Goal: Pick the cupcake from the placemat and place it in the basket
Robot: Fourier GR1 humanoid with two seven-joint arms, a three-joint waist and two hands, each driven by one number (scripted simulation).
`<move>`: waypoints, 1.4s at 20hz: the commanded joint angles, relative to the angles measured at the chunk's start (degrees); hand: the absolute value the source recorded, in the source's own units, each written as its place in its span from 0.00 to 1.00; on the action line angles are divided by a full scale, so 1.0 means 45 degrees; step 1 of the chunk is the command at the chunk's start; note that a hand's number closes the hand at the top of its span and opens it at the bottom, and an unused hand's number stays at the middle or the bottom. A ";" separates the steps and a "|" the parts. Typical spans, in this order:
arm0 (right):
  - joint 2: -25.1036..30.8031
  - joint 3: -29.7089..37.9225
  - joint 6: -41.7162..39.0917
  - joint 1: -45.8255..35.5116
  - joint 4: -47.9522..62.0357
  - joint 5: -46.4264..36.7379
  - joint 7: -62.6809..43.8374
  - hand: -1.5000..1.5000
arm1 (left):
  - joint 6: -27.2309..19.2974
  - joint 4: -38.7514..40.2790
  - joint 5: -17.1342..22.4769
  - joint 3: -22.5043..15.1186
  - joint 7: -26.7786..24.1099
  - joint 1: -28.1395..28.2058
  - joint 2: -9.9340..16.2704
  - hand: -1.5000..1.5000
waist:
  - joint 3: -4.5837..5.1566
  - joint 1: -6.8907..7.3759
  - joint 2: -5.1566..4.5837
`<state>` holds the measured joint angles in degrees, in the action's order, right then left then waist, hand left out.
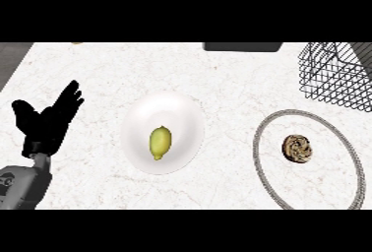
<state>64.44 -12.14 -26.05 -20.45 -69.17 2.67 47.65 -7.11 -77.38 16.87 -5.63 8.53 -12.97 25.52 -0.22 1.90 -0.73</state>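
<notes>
Here we are over the pale marbled tabletop (218,192), and the cupcake (298,148) sits untouched, a small brown swirl just left of centre on the round placemat (270,123) with its grey ringed border. The wire basket (335,74) waits up at the far right corner, near the placemat but clear of its edge. Nothing has been lifted yet, so the pick is all still to do.

What could go wrong? The cupcake is small and low, and a hand closing off-centre could well nudge it along the placemat instead of catching it. Then the carry: the basket has tall wire walls, and in my judgement a low approach would clip the rim and knock the cupcake free. There's also a decoy nearby, a white plate (138,133) mid-tabletop holding a yellow-green lemon (160,142), well apart from the placemat.

Now the hands. The left hand (45,124) shows at the left edge, fingers spread straight and pointing up, resting, holding nothing and touching nothing. The right hand is nowhere in view, so its state is unknown
</notes>
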 commanded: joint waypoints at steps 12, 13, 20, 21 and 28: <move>-0.3632 -0.2308 -0.0358 -0.1503 0.2654 -0.1339 0.2124 0.00 | 0.0379 0.0089 -0.0202 0.0305 -0.0301 0.0484 -0.0219 0.50 | 0.0037 -0.0048 0.0086; -0.3673 -0.2234 -0.0015 -0.1138 0.2636 -0.1685 0.2245 0.00 | 0.0353 0.0579 -0.0368 0.0513 0.0004 -0.0151 -0.0130 0.50 | 0.0041 -0.0269 0.0113; -0.4491 -0.3022 0.0966 -0.2088 0.4583 -0.3621 0.3034 0.00 | -0.0016 -0.0551 -0.0594 0.0459 0.0475 0.0382 -0.0565 0.50 | 0.0036 -0.0179 0.0123; -0.4095 -0.3113 0.0627 -0.2063 0.4730 -0.3594 0.3499 0.00 | 0.0824 0.0731 -0.0364 0.0771 -0.0147 -0.0095 -0.0275 0.50 | 0.0040 -0.0245 0.0086; -0.4791 -0.3118 0.0959 -0.2596 0.5656 -0.3973 0.3906 0.00 | 0.0632 0.0369 -0.0720 0.1032 0.0352 -0.0413 -0.0207 0.50 | 0.0037 -0.0248 0.0104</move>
<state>43.12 -26.48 -16.17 -30.63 -47.58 -14.11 55.68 -4.83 -76.18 14.06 -1.99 9.67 -13.62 24.00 -0.05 0.89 -0.27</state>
